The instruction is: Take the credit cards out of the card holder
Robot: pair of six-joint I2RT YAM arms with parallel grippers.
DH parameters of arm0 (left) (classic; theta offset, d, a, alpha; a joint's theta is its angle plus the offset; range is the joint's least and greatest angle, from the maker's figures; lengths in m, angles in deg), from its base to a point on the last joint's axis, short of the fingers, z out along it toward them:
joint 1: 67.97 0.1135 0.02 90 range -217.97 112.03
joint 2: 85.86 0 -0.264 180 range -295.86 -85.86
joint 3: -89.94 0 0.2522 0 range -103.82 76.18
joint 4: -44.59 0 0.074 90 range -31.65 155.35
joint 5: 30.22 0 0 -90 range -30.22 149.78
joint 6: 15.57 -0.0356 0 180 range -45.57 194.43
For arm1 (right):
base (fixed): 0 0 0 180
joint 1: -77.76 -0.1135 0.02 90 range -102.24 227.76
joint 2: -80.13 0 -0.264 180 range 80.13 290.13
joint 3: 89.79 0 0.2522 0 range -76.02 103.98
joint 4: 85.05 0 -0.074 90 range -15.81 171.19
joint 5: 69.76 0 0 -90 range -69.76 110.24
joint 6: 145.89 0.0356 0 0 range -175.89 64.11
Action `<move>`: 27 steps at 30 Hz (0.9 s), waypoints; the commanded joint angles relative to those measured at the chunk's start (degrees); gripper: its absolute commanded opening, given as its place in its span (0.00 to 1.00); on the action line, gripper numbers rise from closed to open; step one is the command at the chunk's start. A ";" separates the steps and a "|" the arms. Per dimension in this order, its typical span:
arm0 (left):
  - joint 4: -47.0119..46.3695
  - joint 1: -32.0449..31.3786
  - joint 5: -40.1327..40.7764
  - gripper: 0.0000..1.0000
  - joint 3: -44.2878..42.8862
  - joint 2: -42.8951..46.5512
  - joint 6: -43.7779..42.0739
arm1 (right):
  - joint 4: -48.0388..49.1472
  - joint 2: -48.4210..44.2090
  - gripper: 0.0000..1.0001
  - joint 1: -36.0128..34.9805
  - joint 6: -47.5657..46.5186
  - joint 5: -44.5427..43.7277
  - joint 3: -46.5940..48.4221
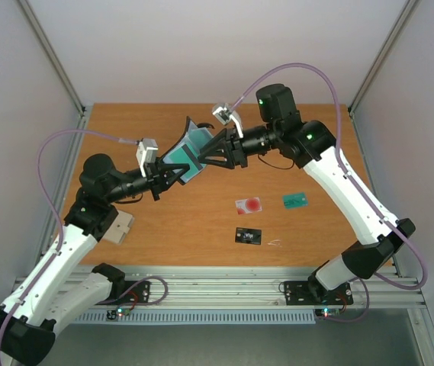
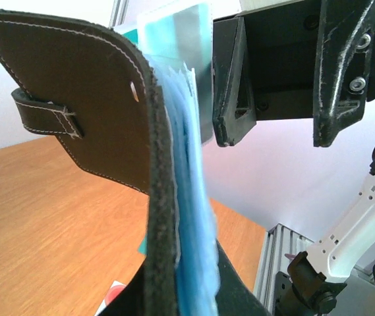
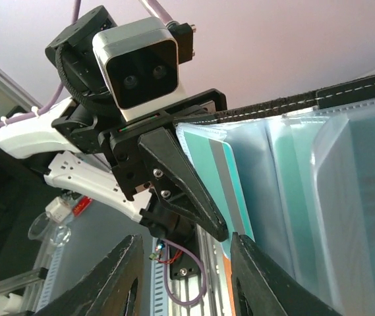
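While the left gripper (image 1: 172,174) is clamped on the card holder (image 1: 188,152), it holds the holder open in the air above the table's (image 1: 178,221) far middle. The holder's long edge slants from near-left to far-right, with its sleeves facing the right arm. The right gripper (image 2: 276,131), jaws apart, sits just beside a sleeved teal-green card (image 3: 217,184). The red-spotted card (image 1: 248,204), black card (image 1: 249,236) and teal card (image 1: 296,200) lie flat in the near half, just right of the middle.

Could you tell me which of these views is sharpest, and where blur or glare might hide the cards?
Top external: evenly lit and sharp, only soft shadows; the black card shows its white print. Left wrist: the card holder sits so close that its plastic sleeves blur. Right wrist: bright backdrop, pale sheen on those sleeves, yet the teal card is crisp.
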 commanded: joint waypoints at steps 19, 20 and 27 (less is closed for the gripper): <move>-6.82 -0.02 -2.12 0.00 1.09 1.25 0.19 | -6.44 2.52 0.01 -4.16 -5.85 -0.66 5.06; -6.98 -0.02 -2.30 0.00 1.23 1.25 0.16 | -6.49 2.34 0.01 -4.09 -5.86 -0.68 5.02; -8.86 -0.02 -4.26 0.22 2.17 1.86 0.24 | -5.11 0.11 0.01 -0.82 -4.62 0.58 2.84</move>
